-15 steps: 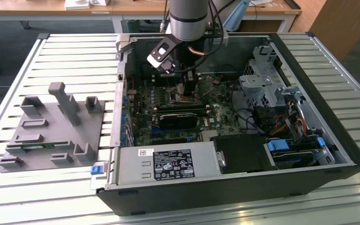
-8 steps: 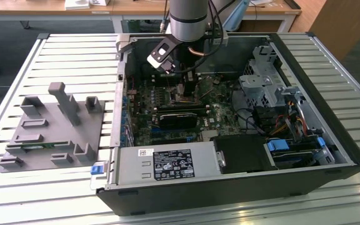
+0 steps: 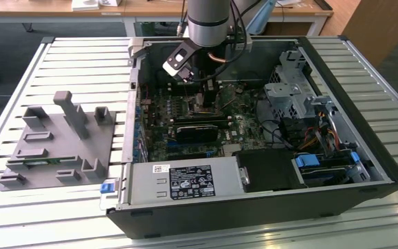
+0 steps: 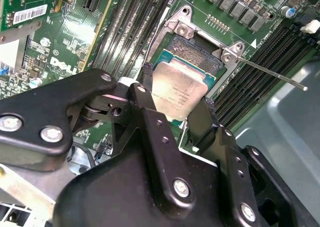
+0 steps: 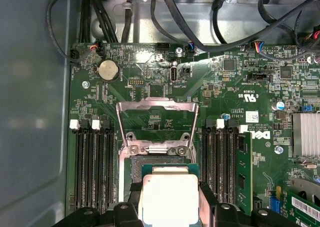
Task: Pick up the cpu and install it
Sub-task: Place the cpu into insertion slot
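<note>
**Chip Picked Up, Not Yet In**

The gripper (image 4: 176, 101) pinches the cpu (image 4: 175, 89) by two sides, so the pick-up looks done. The cpu hangs just over the open socket (image 4: 194, 53) on the motherboard (image 5: 150, 87), with the metal frame (image 5: 156, 118) flipped up. It does not look seated yet. The arm (image 3: 209, 23) reaches straight down into the computer case (image 3: 365, 171).

We've got a slatted metal counter (image 3: 81, 57). Two things sit directly on it: an open computer case (image 3: 254, 210) lying on its side toward the exterior view's right, and a grey fixture (image 3: 54, 140) with upright posts just beside it on the exterior view's left.
</note>
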Robot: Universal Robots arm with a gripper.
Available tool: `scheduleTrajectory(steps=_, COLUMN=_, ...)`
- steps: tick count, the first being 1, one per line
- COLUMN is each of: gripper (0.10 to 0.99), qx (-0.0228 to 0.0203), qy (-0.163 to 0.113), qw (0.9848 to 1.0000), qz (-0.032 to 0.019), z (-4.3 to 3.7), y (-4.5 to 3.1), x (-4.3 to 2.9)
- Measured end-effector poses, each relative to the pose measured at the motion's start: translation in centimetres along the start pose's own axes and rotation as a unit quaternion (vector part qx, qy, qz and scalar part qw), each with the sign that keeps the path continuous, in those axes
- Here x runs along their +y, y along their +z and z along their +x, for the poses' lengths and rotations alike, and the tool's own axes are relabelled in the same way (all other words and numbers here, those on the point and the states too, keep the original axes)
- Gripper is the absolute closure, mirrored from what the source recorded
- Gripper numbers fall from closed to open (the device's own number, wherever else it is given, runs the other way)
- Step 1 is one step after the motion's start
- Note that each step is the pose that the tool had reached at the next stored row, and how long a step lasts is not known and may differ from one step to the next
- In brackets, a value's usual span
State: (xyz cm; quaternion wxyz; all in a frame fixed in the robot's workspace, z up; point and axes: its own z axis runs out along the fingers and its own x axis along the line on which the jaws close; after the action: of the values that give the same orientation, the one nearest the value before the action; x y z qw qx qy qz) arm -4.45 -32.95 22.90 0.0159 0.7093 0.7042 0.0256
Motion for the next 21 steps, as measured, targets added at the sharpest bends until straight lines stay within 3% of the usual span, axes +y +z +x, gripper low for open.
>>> scheduleTrajectory(steps=21, gripper=0.557, qx=-0.0010, qy=0.003, qw=1.0000, qz=-0.0001, z=0.46, y=0.44, x=-0.02)
